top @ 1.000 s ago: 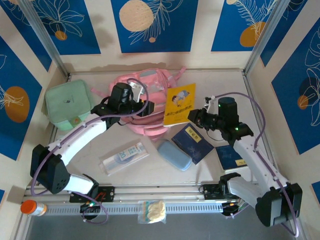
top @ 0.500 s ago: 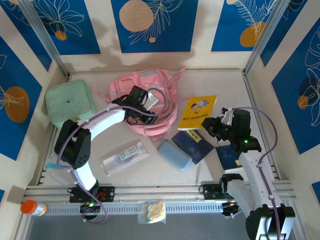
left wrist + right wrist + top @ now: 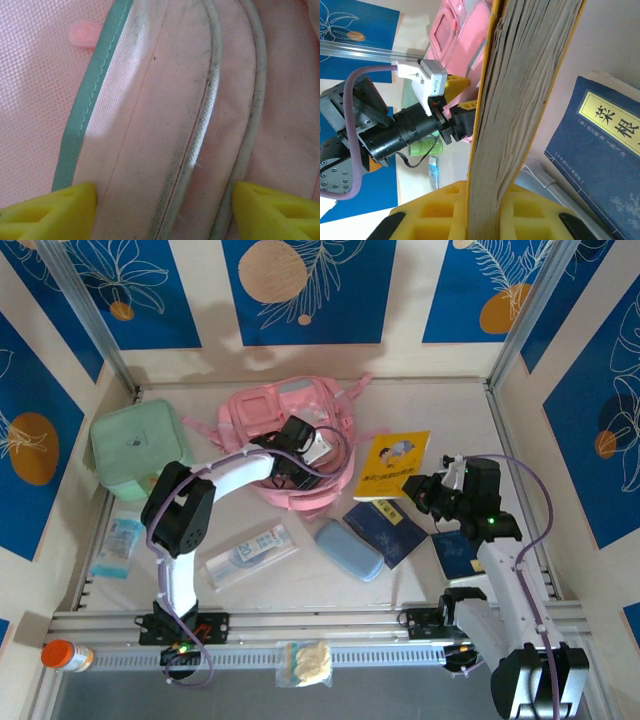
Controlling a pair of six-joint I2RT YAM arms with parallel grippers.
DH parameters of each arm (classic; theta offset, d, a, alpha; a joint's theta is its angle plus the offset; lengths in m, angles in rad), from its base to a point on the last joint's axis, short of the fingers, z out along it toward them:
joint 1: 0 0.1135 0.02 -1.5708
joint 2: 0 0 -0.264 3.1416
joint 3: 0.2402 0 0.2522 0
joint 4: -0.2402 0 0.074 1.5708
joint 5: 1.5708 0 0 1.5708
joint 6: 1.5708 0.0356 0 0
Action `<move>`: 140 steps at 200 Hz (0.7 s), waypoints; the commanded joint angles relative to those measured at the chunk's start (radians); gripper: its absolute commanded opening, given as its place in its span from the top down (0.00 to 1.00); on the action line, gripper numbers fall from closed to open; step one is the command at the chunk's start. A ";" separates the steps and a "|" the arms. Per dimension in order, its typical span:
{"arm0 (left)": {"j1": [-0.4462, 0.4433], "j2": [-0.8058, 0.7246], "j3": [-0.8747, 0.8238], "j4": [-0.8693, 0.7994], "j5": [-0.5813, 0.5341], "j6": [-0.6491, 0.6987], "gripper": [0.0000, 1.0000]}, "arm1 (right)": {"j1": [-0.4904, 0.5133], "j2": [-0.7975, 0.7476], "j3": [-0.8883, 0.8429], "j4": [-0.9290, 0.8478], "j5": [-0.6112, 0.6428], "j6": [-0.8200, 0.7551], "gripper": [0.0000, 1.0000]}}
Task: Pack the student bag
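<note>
The student bag (image 3: 285, 415) lay flat at the back of the surface (image 3: 450, 410), slightly left of centre, its front panels facing up. You had the left gripper (image 3: 318, 455) down on its near right side. In the left wrist view, the yellow fingers (image 3: 50, 210) stood spread apart with a pale, green-edged panel of the bag between them, not visibly pinched.

Your right gripper (image 3: 427, 489) was clamped on the lower edge of the yellow book (image 3: 395, 465). It held the book above the surface just right of the bag and above the dark blue books (image 3: 385, 523).

By my reading, the step in hand was getting the bag's mouth open so the book could go in. To do that well, you needed the left fingers to take one layer of fabric at the zip edge only. Lifting it up and away from the book's path would have made a real gap. The book would have needed to enter spine or narrow edge first, square to the opening, and be let go only once inside. Loose straps beside the opening could have snagged a corner.
</note>
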 commanded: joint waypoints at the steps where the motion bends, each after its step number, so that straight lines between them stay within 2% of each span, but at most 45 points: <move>1: -0.003 0.031 0.009 0.090 -0.162 0.038 0.38 | 0.000 0.000 0.010 0.078 -0.050 0.000 1.00; 26: -0.002 0.021 0.019 0.106 -0.173 0.051 0.56 | 0.002 0.006 0.018 0.068 -0.053 -0.014 1.00; 48: -0.001 0.019 0.049 0.089 -0.177 0.064 0.81 | 0.002 0.010 0.022 0.059 -0.053 -0.024 1.00; 83: -0.001 -0.010 0.079 0.077 -0.187 0.090 1.00 | 0.002 0.020 0.041 0.034 -0.063 -0.047 1.00; 140: -0.001 -0.076 0.115 0.042 -0.190 0.096 1.00 | 0.007 0.033 0.062 0.027 -0.092 -0.057 1.00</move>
